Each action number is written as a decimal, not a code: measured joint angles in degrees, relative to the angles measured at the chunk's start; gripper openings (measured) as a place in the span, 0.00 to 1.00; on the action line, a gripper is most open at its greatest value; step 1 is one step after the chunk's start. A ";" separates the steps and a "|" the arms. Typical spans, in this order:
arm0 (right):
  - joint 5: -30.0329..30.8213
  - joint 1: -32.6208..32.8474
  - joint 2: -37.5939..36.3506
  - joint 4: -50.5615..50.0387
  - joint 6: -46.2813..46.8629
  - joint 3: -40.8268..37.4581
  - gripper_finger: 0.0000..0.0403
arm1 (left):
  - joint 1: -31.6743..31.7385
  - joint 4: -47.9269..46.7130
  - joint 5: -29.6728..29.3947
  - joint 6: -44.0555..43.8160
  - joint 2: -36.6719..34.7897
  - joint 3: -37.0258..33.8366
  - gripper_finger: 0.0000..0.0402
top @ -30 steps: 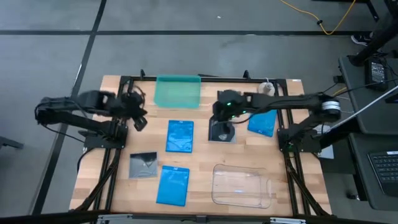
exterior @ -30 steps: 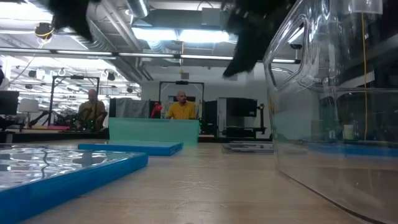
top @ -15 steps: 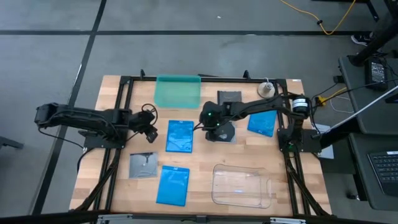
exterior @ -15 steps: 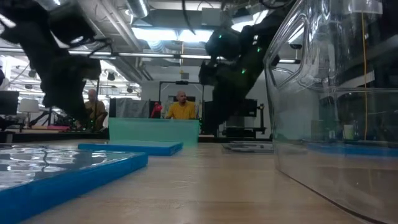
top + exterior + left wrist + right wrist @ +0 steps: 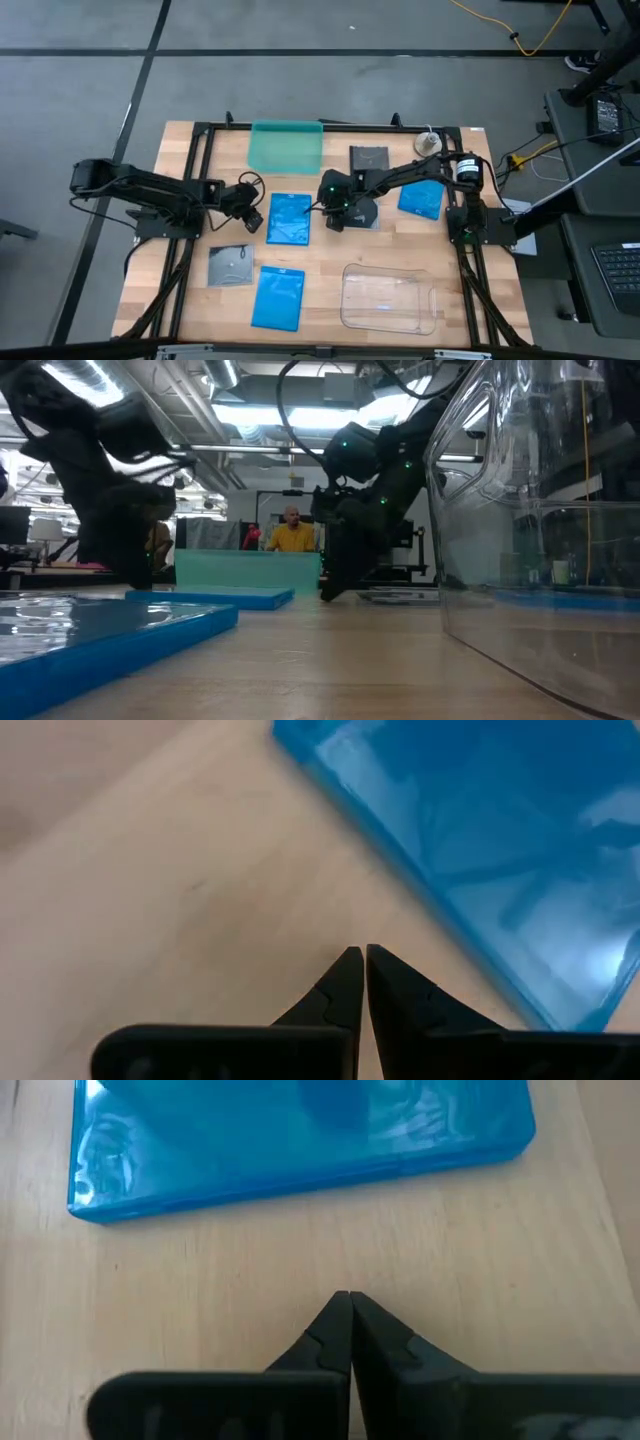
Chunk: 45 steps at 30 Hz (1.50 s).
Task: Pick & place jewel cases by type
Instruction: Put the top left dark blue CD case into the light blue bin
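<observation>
The middle blue jewel case (image 5: 289,218) lies flat on the table between my two grippers. My left gripper (image 5: 259,211) is shut just off its left edge, and the case (image 5: 480,850) shows in the upper right of that wrist view. My right gripper (image 5: 326,210) is shut just off its right edge (image 5: 300,1140). In the low view both grippers, the left (image 5: 128,575) and the right (image 5: 328,590), hang low over the table. Two more blue cases (image 5: 278,297) (image 5: 421,197) and three dark square cases (image 5: 231,265) (image 5: 369,158) (image 5: 362,213) lie flat.
The teal tray (image 5: 286,147) stands at the far edge and the clear plastic tray (image 5: 388,297) at the near right, large in the low view (image 5: 540,510). A small round white thing (image 5: 429,143) lies at the far right. People sit in the room behind.
My left gripper has swung toward the table's right and come down beside the middle blue case's left edge. My right gripper has moved toward the table's left, off the dark case, and dropped to the blue case's right edge. The cases have stayed where they were.
</observation>
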 joint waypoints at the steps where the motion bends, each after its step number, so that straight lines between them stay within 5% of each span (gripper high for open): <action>1: 0.15 0.00 0.07 0.27 -0.05 -0.02 0.02 | -0.01 1.73 0.35 -0.28 1.64 0.05 0.03; 12: -3.02 -0.14 4.21 5.79 0.36 0.10 0.02 | 0.16 16.45 4.49 -5.90 11.01 0.16 0.13; 45: -3.15 -0.76 4.24 7.39 -3.01 -0.15 0.02 | 0.09 17.23 4.58 -7.82 5.89 -0.11 0.18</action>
